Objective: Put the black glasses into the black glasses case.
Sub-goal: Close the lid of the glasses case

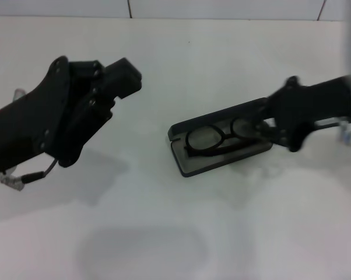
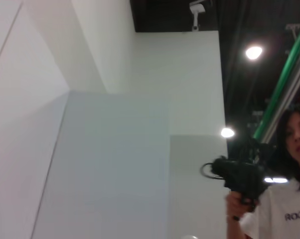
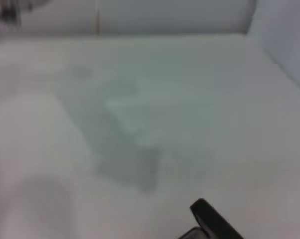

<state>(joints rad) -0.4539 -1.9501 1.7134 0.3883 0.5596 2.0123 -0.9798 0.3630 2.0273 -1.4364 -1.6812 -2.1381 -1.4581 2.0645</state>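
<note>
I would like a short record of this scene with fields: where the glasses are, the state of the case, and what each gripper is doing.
glasses: the black glasses lie inside the open case, lenses facing up
case: the black glasses case is open on the white table, lid raised at the far side
right gripper: the right gripper is in the air above the case's right end
left gripper: the left gripper is raised, apart from the case, holding nothing

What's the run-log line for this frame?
black glasses: in open black glasses case | right gripper: raised, above case's end | left gripper: raised, away
</note>
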